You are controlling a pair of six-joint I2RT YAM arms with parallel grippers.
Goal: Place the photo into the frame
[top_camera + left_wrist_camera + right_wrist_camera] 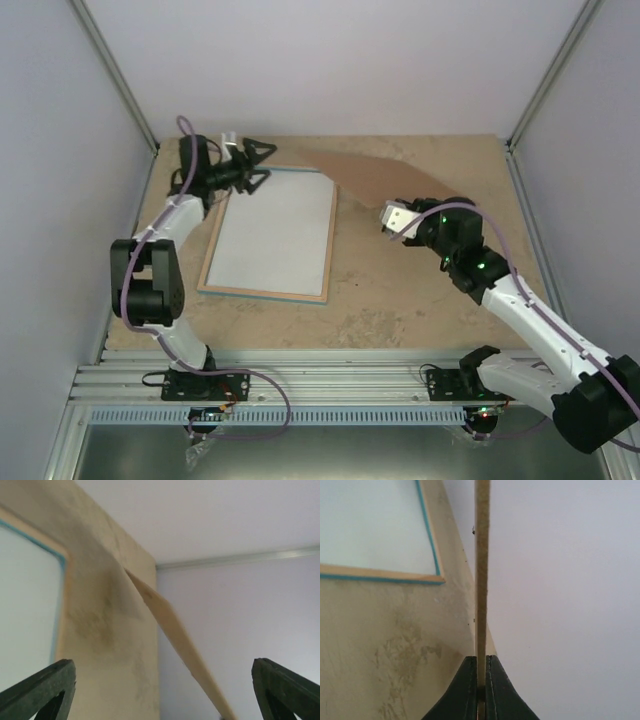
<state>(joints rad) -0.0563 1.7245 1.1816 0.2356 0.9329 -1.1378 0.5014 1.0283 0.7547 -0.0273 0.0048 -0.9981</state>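
The frame (pixel 264 292) lies flat left of centre, turquoise rim, light wood edge, with a white sheet (pixel 272 235) filling it. No sunflower print shows. My left gripper (pixel 262 166) is open and empty at the frame's far left corner. In the left wrist view its fingers (pixel 47 690) stand wide apart, with the frame corner (pixel 62 575) on the left. My right gripper (pixel 388 212) is shut on the brown backing board (pixel 375 180) and holds it tilted above the table, right of the frame. The right wrist view shows the board edge-on (pixel 481 580) pinched in my right gripper (pixel 481 680).
The sandy tabletop (pixel 420 290) is walled by pale panels at left, back and right. The lifted board's edge crosses the left wrist view (pixel 170 625). The frame's corner shows in the right wrist view (pixel 380 575). An aluminium rail (pixel 330 380) runs along the near edge.
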